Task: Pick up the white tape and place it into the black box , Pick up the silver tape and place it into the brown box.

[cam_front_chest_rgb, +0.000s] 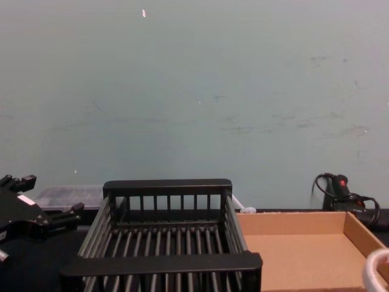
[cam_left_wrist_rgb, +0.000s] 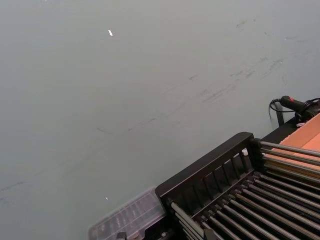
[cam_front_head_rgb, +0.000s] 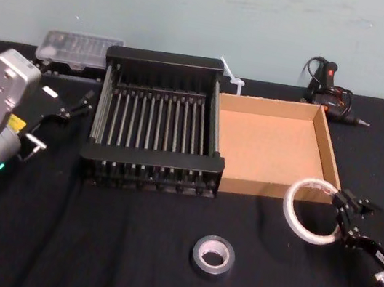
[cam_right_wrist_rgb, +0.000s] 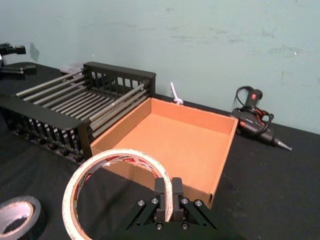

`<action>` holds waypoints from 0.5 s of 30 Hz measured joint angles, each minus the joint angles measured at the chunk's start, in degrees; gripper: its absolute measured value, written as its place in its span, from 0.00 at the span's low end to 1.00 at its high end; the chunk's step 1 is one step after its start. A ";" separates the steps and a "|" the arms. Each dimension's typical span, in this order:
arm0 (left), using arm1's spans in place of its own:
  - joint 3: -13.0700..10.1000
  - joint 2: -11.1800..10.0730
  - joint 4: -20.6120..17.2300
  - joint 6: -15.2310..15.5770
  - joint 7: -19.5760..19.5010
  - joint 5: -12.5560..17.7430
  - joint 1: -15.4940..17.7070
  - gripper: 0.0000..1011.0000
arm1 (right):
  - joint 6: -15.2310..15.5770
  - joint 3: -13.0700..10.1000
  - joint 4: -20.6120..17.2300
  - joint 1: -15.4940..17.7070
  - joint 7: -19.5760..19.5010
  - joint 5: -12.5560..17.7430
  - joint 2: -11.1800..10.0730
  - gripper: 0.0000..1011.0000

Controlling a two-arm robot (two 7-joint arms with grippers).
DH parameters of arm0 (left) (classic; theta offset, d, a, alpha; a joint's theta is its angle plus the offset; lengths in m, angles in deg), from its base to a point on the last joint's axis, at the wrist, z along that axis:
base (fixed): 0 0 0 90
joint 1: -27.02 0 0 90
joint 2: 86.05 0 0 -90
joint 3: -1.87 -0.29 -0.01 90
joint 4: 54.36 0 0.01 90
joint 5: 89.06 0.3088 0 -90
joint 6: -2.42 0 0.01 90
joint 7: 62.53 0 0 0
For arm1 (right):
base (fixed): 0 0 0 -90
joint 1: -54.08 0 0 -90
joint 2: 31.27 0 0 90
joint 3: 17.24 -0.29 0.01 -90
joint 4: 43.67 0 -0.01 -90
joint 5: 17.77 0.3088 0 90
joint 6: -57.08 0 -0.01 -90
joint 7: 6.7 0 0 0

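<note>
right pincer [cam_right_wrist_rgb: 167, 200] clamped on the rim of the white tape [cam_right_wrist_rgb: 107, 172], the ring held off the counter at the near right corner of the brown box [cam_front_head_rgb: 269, 147]; the black box [cam_front_head_rgb: 155, 119], its target, lies to the left, beyond that tray. left pincer [cam_front_head_rgb: 72, 110], open, idles left of the crate.

Black box [cam_front_head_rgb: 160, 114] open-topped — brown box [cam_front_head_rgb: 270, 151] alongside, touching

No lettering can be read anywhere. The white tape [cam_right_wrist_rgb: 116, 180], low in the right wrist view, carries red-and-white printing around its inner core, but the characters are too small to make out.
</note>
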 joint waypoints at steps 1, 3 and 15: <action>0.00 0.00 0.00 0.00 0.00 0.00 0.00 0.99 | 0.01 0.09 0.00 -0.21 0.01 0.01 0.08 0.09; 0.00 0.00 0.00 0.00 0.00 0.00 0.00 0.99 | 0.08 0.22 -0.01 -0.59 0.02 0.05 0.27 0.09; 0.00 0.00 0.00 0.00 0.00 0.00 0.00 0.99 | 3.04 2.40 -0.13 -5.66 -0.72 0.03 1.62 0.09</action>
